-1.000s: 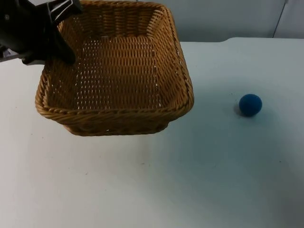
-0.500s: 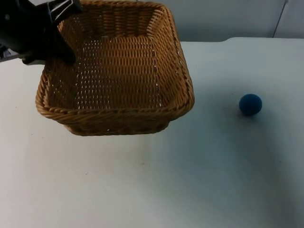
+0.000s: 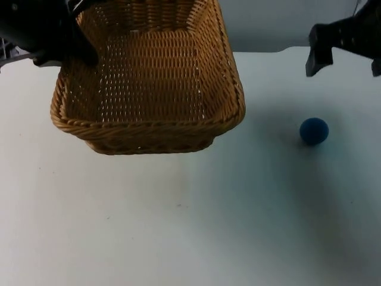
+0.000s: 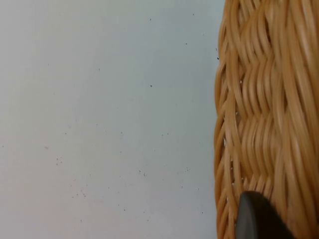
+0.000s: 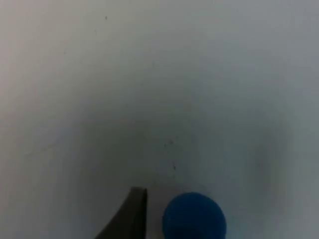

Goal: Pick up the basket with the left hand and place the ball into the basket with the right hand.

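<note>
A woven wicker basket point(image 3: 149, 128) hangs tilted above the table at the left, its inside holding nothing. My left gripper point(image 3: 81, 55) is shut on the basket's left rear rim; the left wrist view has the basket wall point(image 4: 264, 114) close up beside a black fingertip point(image 4: 256, 219). A small blue ball point(image 3: 314, 131) rests on the white table at the right. My right gripper point(image 3: 345, 62) hovers open above and behind the ball, apart from it. From the right wrist, the ball point(image 5: 194, 216) lies just beside one fingertip point(image 5: 132, 214).
The white table point(image 3: 178, 226) stretches wide in front of the basket and the ball. The grey partition wall point(image 3: 268, 24) stands at the table's far edge, behind the basket and my right gripper.
The basket has risen and shifted toward the wall in my left gripper. My right gripper has come into view at the upper right, above the ball. The ball has not moved.
</note>
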### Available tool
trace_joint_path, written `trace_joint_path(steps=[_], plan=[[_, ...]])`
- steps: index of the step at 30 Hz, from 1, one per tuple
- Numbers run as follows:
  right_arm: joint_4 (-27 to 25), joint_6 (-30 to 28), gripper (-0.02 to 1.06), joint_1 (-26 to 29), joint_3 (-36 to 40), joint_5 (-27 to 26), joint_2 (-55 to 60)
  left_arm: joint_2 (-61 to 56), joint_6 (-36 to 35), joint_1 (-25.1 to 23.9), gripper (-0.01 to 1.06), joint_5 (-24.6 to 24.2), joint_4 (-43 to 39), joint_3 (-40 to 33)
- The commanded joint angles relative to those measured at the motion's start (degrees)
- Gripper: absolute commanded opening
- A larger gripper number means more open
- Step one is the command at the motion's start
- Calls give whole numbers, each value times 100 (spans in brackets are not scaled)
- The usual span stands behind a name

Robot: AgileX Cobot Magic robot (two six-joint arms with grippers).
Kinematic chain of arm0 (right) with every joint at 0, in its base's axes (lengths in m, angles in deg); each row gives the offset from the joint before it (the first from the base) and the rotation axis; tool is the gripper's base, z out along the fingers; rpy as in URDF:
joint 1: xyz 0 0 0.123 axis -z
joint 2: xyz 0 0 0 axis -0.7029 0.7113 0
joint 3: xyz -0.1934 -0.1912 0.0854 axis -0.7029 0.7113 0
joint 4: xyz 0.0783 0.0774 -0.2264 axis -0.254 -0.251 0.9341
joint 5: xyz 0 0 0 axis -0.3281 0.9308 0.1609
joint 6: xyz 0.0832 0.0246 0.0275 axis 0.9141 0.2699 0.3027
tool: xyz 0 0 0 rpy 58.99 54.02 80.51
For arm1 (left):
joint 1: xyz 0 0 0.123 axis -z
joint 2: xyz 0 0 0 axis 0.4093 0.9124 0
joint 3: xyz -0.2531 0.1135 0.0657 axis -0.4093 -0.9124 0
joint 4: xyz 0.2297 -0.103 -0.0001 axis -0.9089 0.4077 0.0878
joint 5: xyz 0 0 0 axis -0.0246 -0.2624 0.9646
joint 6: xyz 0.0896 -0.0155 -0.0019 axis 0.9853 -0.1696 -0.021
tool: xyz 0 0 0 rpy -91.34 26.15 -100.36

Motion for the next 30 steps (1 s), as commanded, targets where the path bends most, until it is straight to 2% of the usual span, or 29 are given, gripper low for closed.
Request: trace_joint_path(steps=[1,8,25,30], plan=[[-30,2,104,-63,-45,-55,294,-61,-6,43,0,-23,19,68],[-30,40,104,-249,-45,-101,699,-19,-6,43,0,-35,-7,68],[-180,40,104,-251,-45,-260,1147,2,-6,43,0,-49,-124,68],[-180,40,98,-251,-45,-327,1147,2,-6,43,0,-48,-151,68]])
